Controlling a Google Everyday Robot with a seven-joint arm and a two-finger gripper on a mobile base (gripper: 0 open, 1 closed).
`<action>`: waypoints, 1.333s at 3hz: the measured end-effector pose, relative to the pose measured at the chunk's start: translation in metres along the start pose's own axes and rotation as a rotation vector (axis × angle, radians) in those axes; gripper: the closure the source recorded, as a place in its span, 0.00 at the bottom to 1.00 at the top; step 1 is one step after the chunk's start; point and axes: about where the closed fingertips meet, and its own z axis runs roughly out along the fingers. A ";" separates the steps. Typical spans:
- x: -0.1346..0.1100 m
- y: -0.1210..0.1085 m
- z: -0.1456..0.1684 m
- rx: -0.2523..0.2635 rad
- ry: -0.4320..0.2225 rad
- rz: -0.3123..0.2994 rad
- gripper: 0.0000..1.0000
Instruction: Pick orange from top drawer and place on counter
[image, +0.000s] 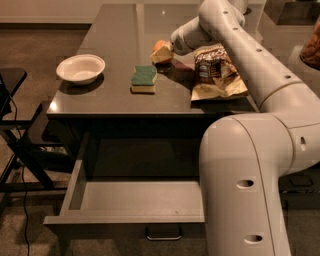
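The orange (158, 46) is over the counter (122, 30), near its middle right, between the pale fingers (164, 54) of my gripper (162, 51). The gripper is opening, and the orange is at or just above the counter surface; I cannot tell whether it touches. My arm reaches in from the right and hides the counter's right edge. The top drawer (125, 219) is pulled out below the counter's front edge. The part of its inside that shows holds nothing. Its bar handle (163, 234) is at the bottom centre.
A white bowl (80, 68) stands at the counter's front left. A green and yellow sponge (144, 79) lies in front of the orange. A brown snack bag (216, 72) lies to its right. A black stand (17, 130) is left of the drawer.
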 end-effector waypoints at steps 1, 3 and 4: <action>0.000 0.000 0.000 0.000 0.000 0.000 0.59; 0.000 0.000 0.000 0.000 0.000 0.000 0.13; 0.000 0.000 0.000 0.000 0.000 0.000 0.00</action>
